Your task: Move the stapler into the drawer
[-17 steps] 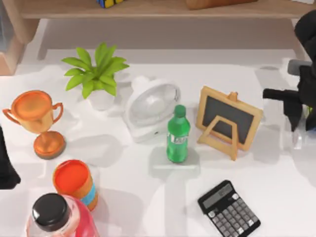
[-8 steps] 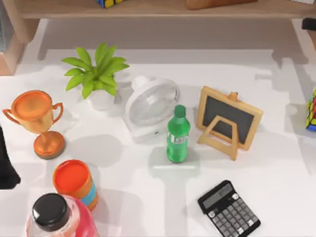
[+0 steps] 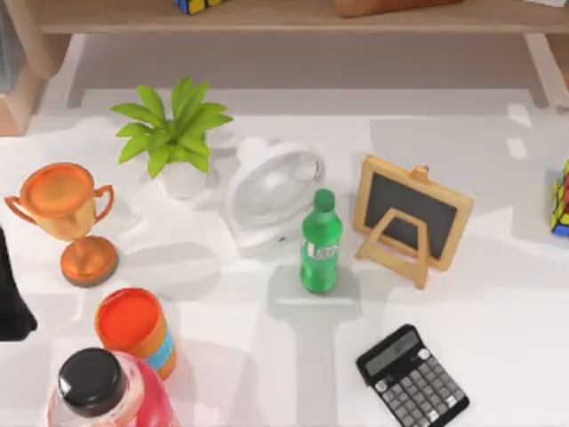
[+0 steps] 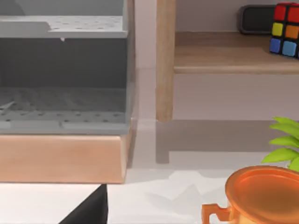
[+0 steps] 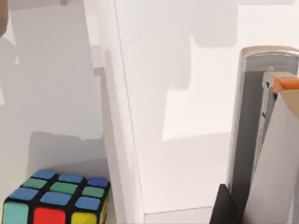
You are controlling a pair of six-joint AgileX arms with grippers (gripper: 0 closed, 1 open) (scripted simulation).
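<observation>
The main risk from here is reaching for the wrong thing. The stapler is close in at the right end effector, but the counter point(image 3: 498, 294) holds pale or boxy things that could be taken for it. The white fan point(image 3: 269, 191) and the dark calculator point(image 3: 412, 376) are the likeliest mistakes. We also cannot tell how far either end effector is open, or whether either has hold of anything, so a carried load could slip without our noticing. Our left arm point(image 3: 7, 298) sits at the counter's left edge. Ahead of its end effector is the drawer point(image 4: 60, 158), whose grey inside we judge to be open above a wooden front. The orange trophy point(image 4: 264, 189) stands close beside that end effector, between it and the middle of the counter. It is tall and narrow-footed, so we judge that a sideways sweep would tip it. A wooden shelf post point(image 4: 165, 60) rises just beside the drawer, and an approach drifting toward it would strike wood and miss the opening. The plant point(image 3: 173, 129) stands beyond the trophy, and its leaves reach toward the same path. Near the right end effector a colour cube point(image 5: 56, 198) rests on the counter, close enough that a careless descent could nudge it. A second cube point(image 4: 286, 28) sits on the shelf point(image 4: 224, 53), well beyond the left end effector. The green bottle point(image 3: 320, 242), the small chalkboard point(image 3: 412, 218), the orange cup point(image 3: 133, 327) and the pink bottle point(image 3: 98, 391) crowd the middle and near side, so any crossing carry has upright things to topple.
</observation>
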